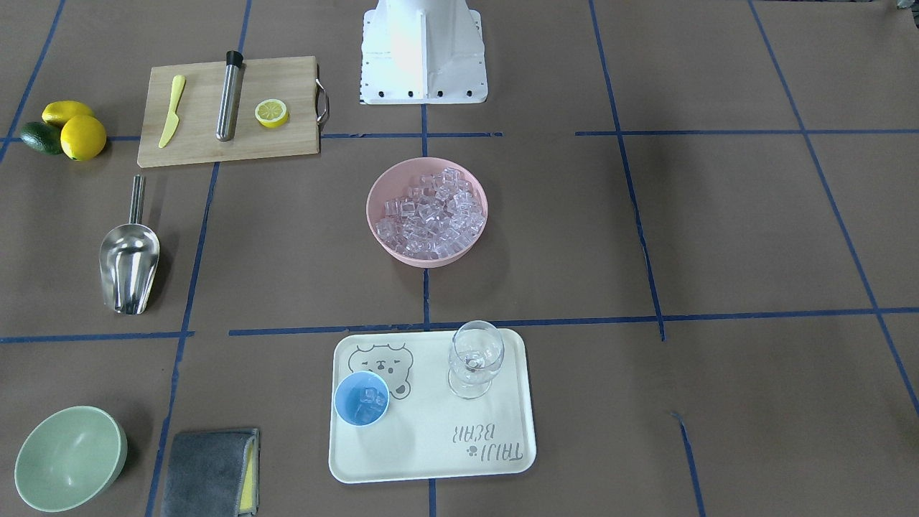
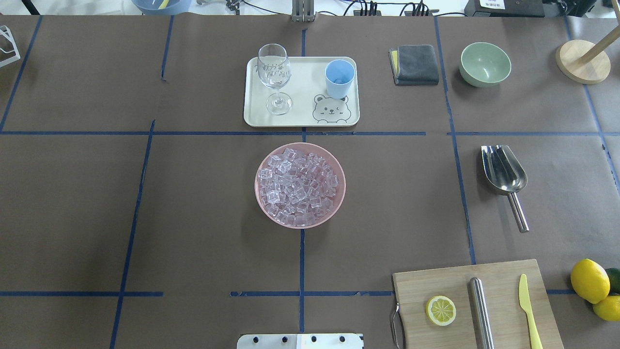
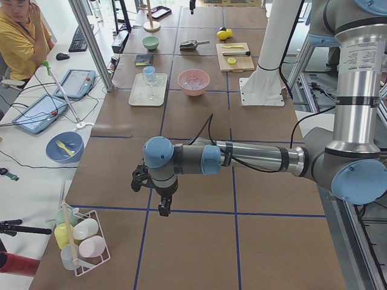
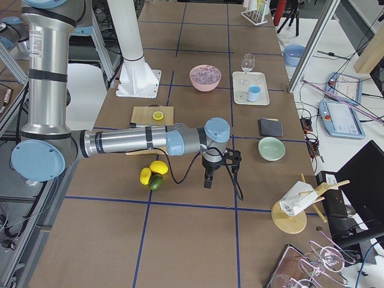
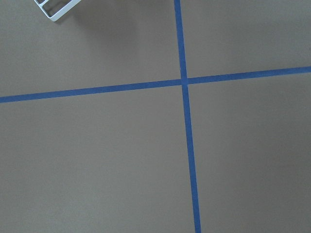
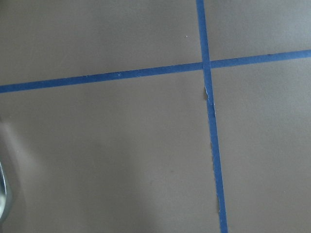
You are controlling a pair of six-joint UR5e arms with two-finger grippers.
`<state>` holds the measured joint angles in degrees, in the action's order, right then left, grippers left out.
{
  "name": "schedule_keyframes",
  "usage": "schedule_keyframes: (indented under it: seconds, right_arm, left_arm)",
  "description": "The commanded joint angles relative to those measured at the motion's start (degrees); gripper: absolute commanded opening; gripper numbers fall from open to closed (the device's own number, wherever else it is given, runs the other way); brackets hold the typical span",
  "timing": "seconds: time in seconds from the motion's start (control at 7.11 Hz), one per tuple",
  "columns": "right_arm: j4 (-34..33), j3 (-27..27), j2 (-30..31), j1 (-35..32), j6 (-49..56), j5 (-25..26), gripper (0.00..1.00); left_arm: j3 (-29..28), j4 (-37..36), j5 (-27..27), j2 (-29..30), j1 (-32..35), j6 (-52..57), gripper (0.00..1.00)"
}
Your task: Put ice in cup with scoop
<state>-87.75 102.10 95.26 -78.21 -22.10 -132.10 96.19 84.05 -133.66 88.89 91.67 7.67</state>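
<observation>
The ice [image 2: 299, 186] fills a pink bowl [image 2: 339, 194] at the table's middle. The light-blue cup [image 2: 339, 77] stands on a cream tray [image 2: 300, 121] and holds a few cubes [image 1: 369, 402]. The steel scoop [image 2: 503, 169] lies empty on the table on the robot's right, handle toward the robot. My left gripper [image 3: 163, 210] hangs over bare table far to the left of the bowl. My right gripper [image 4: 207, 182] hangs far to the right, past the lemons. Both show only in side views, so I cannot tell whether they are open or shut. The wrist views show mostly brown paper and blue tape.
A clear wine glass [image 2: 274, 72] stands on the tray beside the cup. A green bowl [image 2: 485, 63] and a grey cloth [image 2: 414, 64] sit at the far right. A cutting board [image 2: 474, 305] holds a lemon half, a steel cylinder and a yellow knife. Lemons [image 2: 589, 281] lie beside it.
</observation>
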Motion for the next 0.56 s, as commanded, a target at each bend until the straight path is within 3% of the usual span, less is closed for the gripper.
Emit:
schedule_keyframes:
  seconds: [0.0, 0.42]
  right_arm:
    - [-0.1, 0.1, -0.2, 0.1, 0.0, -0.4, 1.0]
    - [-0.6, -0.1, 0.2, -2.9, 0.5, -0.5, 1.0]
  left_arm:
    - [0.0, 0.1, -0.2, 0.3, 0.0, 0.0, 1.0]
    - [-0.5, 0.2, -0.3, 0.1, 0.0, 0.2, 1.0]
